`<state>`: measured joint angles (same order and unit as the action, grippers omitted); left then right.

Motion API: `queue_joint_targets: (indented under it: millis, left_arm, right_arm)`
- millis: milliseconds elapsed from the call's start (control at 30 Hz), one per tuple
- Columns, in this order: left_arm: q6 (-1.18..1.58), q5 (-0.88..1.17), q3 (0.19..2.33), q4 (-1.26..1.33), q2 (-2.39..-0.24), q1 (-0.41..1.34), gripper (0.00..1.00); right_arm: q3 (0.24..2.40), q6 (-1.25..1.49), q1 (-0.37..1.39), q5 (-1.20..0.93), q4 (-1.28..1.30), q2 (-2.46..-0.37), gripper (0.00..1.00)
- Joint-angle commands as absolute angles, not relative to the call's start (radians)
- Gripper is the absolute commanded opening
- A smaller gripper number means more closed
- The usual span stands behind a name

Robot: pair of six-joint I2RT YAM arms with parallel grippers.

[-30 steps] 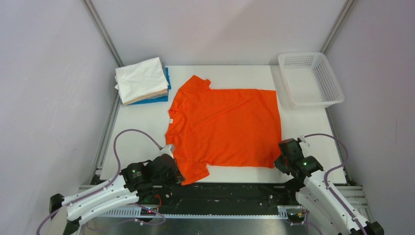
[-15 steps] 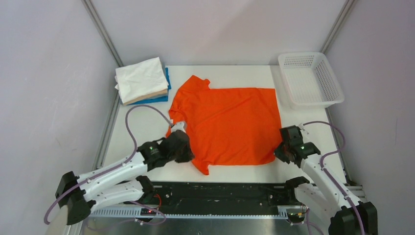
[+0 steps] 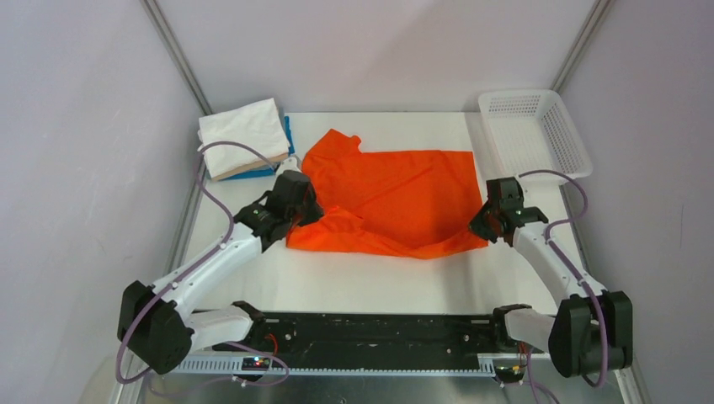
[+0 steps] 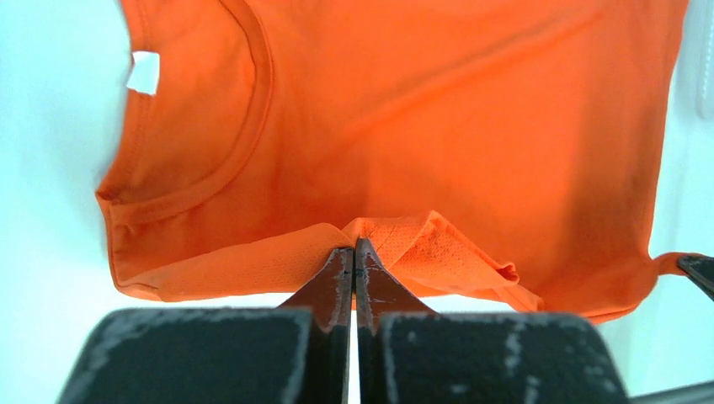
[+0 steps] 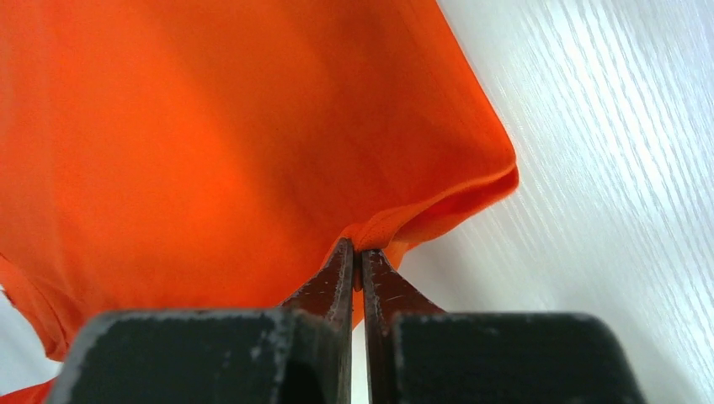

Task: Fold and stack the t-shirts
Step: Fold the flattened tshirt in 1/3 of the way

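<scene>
The orange t-shirt point(image 3: 396, 189) lies mid-table, its near half lifted and folded back over the far half. My left gripper point(image 3: 313, 210) is shut on the shirt's near sleeve edge; the left wrist view shows its jaws pinching the orange cloth point(image 4: 404, 240), with the collar point(image 4: 244, 126) beyond. My right gripper point(image 3: 482, 225) is shut on the shirt's near hem corner, pinched cloth showing in the right wrist view point(image 5: 396, 227). A folded pile of white, beige and blue shirts point(image 3: 244, 139) sits at the far left corner.
A white mesh basket point(image 3: 532, 139) stands at the far right corner. The white table point(image 3: 370, 282) shows bare between the shirt and the near edge. Grey walls close in on both sides.
Both grippers have moved away from the near edge towards the far side, carrying the shirt's near sleeve and hem corner over the rest of the shirt. The near table strip is now uncovered.
</scene>
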<state>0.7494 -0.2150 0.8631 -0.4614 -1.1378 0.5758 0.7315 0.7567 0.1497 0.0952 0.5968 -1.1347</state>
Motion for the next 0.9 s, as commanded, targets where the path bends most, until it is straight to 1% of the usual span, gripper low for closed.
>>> queue_joint_targets:
  millis: [0, 367, 467, 667, 733, 767, 800, 833, 867]
  left_arm:
    - [0.683, -0.257, 0.928, -0.408, -1.176, 0.530, 0.00]
    - [0.589, -0.236, 1.045, -0.361, -1.369, 0.454, 0.00]
    - [0.577, -0.228, 1.076, -0.357, -1.438, 0.438, 0.00]
    - [0.569, -0.226, 1.131, -0.355, -1.557, 0.399, 0.00]
    - [0.564, -0.214, 1.152, -0.354, -1.595, 0.389, 0.00]
    - [0.560, -0.211, 1.167, -0.355, -1.608, 0.385, 0.01]
    - [0.557, -0.208, 1.176, -0.355, -1.632, 0.383, 0.13]
    - [0.554, -0.205, 1.192, -0.356, -1.644, 0.379, 0.24]
    - [0.549, -0.198, 1.201, -0.356, -1.663, 0.377, 0.50]
  right_arm:
    - [0.820, 0.715, 0.123, 0.076, 0.521, -1.186, 0.03]
    - [0.902, 0.692, 0.089, 0.064, 0.456, -1.320, 0.05]
    - [0.925, 0.692, 0.083, 0.061, 0.445, -1.371, 0.07]
    - [0.951, 0.713, 0.069, 0.092, 0.369, -1.459, 0.08]
    - [0.962, 0.720, 0.063, 0.090, 0.357, -1.500, 0.15]
    - [0.967, 0.722, 0.061, 0.087, 0.353, -1.525, 0.24]
    - [0.979, 0.723, 0.061, 0.086, 0.343, -1.536, 0.29]
    - [0.985, 0.723, 0.061, 0.088, 0.340, -1.554, 0.40]
    - [0.999, 0.723, 0.060, 0.092, 0.343, -1.561, 0.49]
